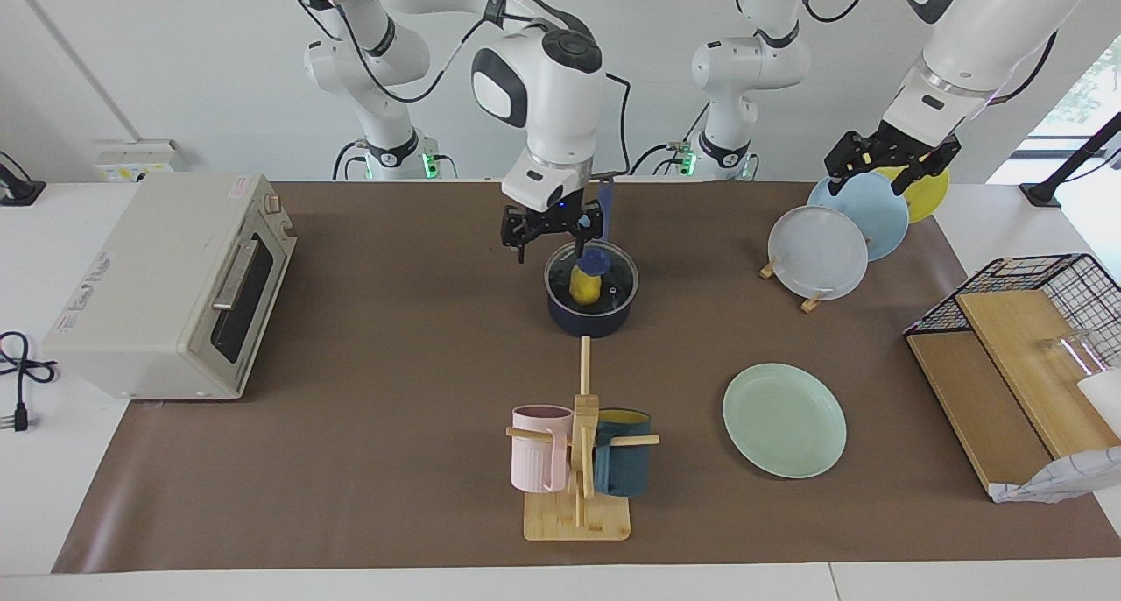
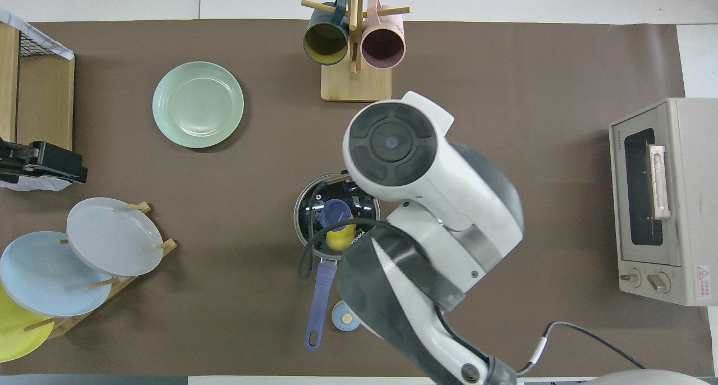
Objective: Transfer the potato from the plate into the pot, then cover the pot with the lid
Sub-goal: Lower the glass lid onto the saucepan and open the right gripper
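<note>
The dark navy pot (image 1: 591,321) stands mid-table with its blue handle (image 2: 320,295) pointing toward the robots. The clear glass lid (image 1: 616,279) lies on the pot, its blue knob (image 1: 594,259) on top. The yellow potato (image 1: 584,286) shows through the glass inside the pot, and also in the overhead view (image 2: 339,238). My right gripper (image 1: 553,242) hangs open just above the lid, holding nothing; in the overhead view its own arm hides it. The mint-green plate (image 1: 784,420) lies bare, farther from the robots. My left gripper (image 1: 867,179) waits open over the upright plates.
A toaster oven (image 1: 175,286) stands at the right arm's end. A mug rack (image 1: 580,461) with a pink and a teal mug stands farther out than the pot. Upright plates (image 1: 819,252) and a wire basket with wooden boards (image 1: 1025,356) are at the left arm's end. A small bell (image 2: 344,316) sits beside the pot handle.
</note>
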`<state>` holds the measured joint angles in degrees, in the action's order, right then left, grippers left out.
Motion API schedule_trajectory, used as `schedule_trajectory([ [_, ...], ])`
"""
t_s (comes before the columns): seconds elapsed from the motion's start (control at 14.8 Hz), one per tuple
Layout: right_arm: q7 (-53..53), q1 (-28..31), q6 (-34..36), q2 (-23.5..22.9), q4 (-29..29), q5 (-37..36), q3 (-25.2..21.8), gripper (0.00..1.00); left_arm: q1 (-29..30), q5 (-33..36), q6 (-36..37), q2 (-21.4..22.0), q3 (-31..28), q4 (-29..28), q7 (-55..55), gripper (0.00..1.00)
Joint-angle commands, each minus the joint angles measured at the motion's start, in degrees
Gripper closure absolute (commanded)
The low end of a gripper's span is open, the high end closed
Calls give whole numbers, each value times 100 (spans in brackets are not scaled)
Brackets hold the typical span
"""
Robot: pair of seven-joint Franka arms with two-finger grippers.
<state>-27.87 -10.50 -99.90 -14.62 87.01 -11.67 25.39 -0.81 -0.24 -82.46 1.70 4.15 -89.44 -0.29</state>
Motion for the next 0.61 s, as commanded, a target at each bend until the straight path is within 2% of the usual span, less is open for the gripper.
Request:
schedule_trajectory([
  [0.0,1202,100,461,353,-211,830,-883,0,-33,112,-77,85,-46,-47,-59,0],
  [0.2,2221,109,1006,819,-123,982,-1570,0,-33,112,-366,76,-46,-65,11,0],
  [0.34,2689,57,1296,882,-131,982,-2123,0,-42,121,-429,85,-46,-100,29,0],
  [0.54,2830,74,1552,935,-211,956,-2608,0,-42,121,-446,85,-46,-126,21,0],
])
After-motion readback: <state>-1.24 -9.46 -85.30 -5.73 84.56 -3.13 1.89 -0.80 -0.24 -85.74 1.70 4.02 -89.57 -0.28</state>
